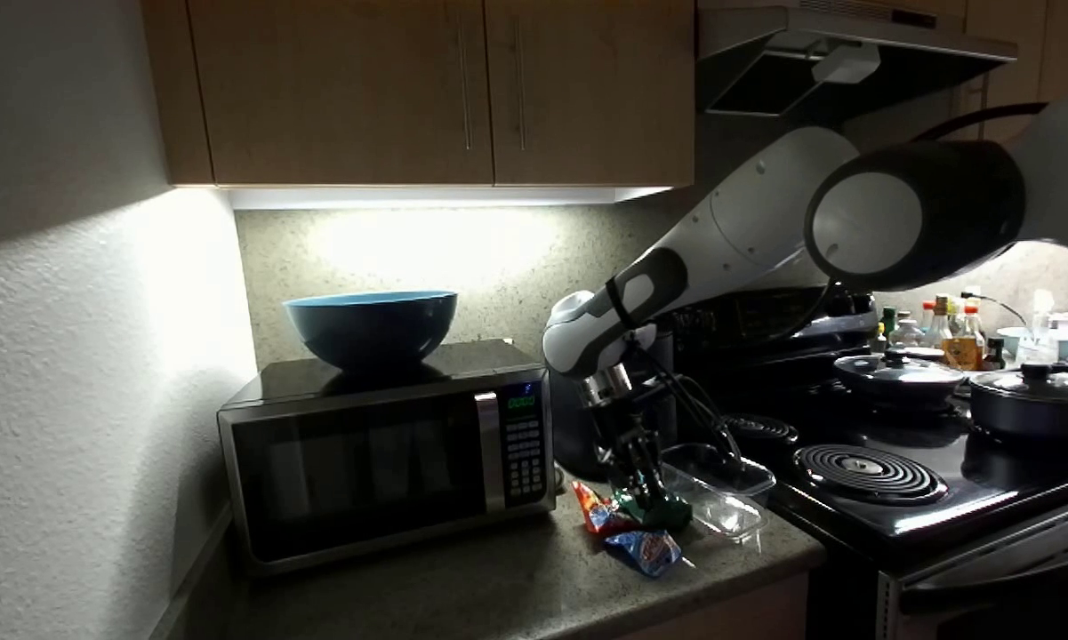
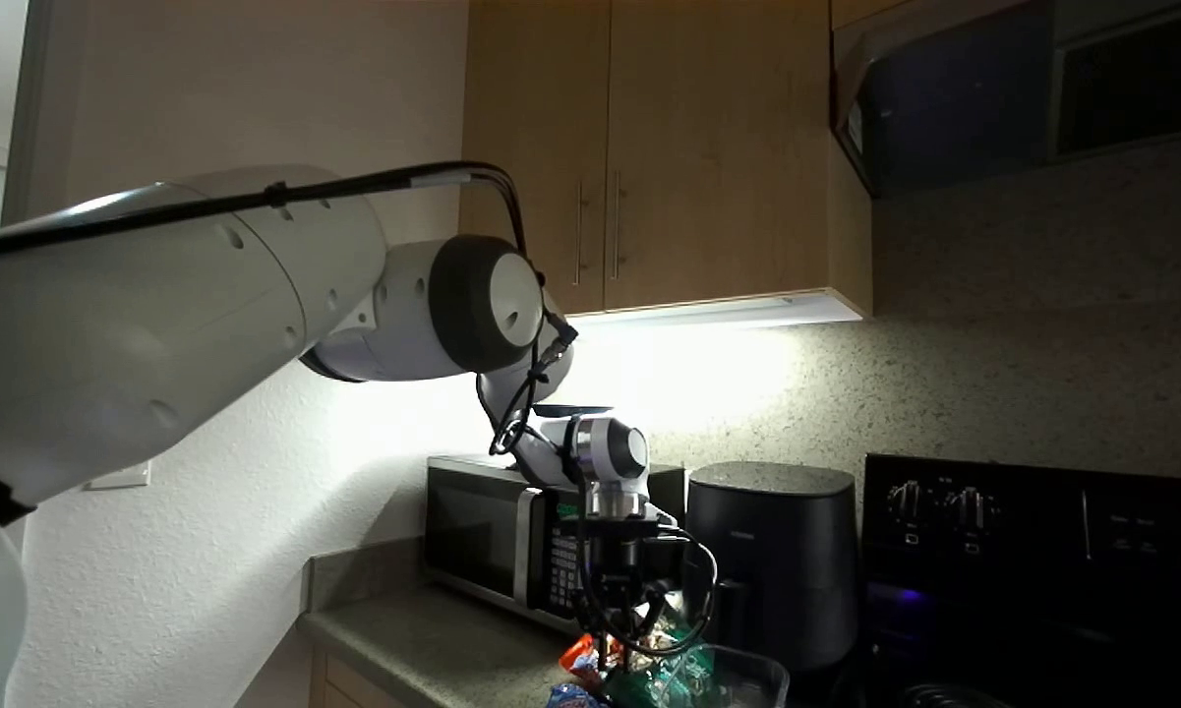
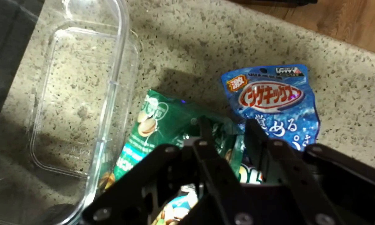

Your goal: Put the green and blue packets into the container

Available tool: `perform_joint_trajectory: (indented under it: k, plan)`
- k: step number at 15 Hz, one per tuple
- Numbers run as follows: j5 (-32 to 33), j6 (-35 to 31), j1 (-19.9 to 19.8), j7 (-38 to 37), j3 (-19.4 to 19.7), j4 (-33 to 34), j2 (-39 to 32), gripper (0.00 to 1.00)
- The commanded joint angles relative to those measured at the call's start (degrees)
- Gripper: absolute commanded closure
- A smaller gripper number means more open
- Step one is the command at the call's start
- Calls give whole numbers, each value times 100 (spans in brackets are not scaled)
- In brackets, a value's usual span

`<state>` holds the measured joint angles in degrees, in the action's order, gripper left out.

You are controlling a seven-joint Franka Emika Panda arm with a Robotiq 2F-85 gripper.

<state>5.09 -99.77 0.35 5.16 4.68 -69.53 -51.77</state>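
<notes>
Looking at the gripper [image 3: 228,123] right down at the green packet [image 3: 171,125], fingers [image 3: 254,134] apart with green foil in the gap. Clamped on that foil or merely around it? Can't tell. Just beside the gripper: the blue packet [image 3: 276,103], lying on the counter [image 3: 181,40]. Also close, on the gripper's side toward the microwave [image 1: 356,480], an orange packet [image 1: 592,511], not wanted, so best left alone. On the gripper's side toward the stove [image 1: 934,449], near too, the tub [image 3: 109,90], with green and blue both outside it. Seems to be the grasp step for green, with zero packets delivered. Next move, at a guess: get a solid pinch on probably slippery foil, lift past the tub's rim without snagging orange, shift stoveward, let go. Then same again for blue.
</notes>
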Motion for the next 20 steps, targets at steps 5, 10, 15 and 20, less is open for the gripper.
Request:
perform_joint_trajectory:
  k: [5, 10, 15, 20]
  plan:
    - [67, 94, -81, -41, -110, 172, -58, 52]
    - [186, 149, -30, -201, 2, 527, -450, 21]
    - [183, 345, -54, -164, 1, 935, -780, 45]
    - [205, 414, -80, -110, 7, 1135, -848, 73]
